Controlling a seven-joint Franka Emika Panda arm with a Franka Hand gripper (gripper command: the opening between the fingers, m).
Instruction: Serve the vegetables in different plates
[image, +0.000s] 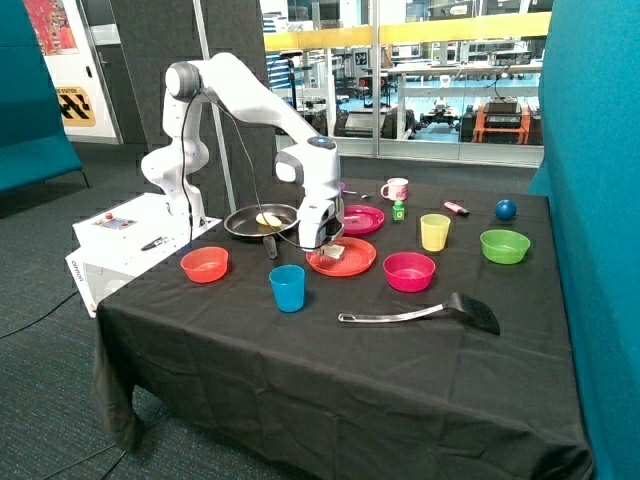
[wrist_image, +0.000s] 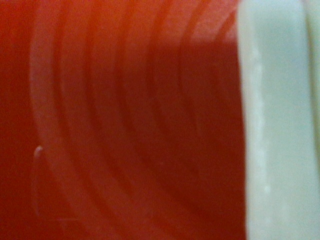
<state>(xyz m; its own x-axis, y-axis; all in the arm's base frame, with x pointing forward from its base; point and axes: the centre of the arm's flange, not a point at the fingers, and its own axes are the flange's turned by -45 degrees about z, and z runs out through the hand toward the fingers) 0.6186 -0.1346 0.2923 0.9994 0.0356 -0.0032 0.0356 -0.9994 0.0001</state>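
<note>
Your hand (image: 328, 246) sits low over the orange-red plate (image: 352, 264), at the whitish chunk (image: 334, 252) lying there; you cannot tell its opening. The arm reaches down steeply. The yellow piece (image: 268, 219) lies in the frying pan (image: 243, 225).

- We see the orange-red plate (wrist_image: 125, 120) filling nearly the whole wrist view, its concentric ribs curving across the surface.
- We see the whitish chunk (wrist_image: 275, 125) near the plate's middle.

Orange-red ribbed plate (wrist_image: 125, 120) under a whitish chunk (wrist_image: 275, 125); magenta plate (image: 362, 217); yellow piece (image: 268, 219) in black pan (image: 240, 224)
</note>
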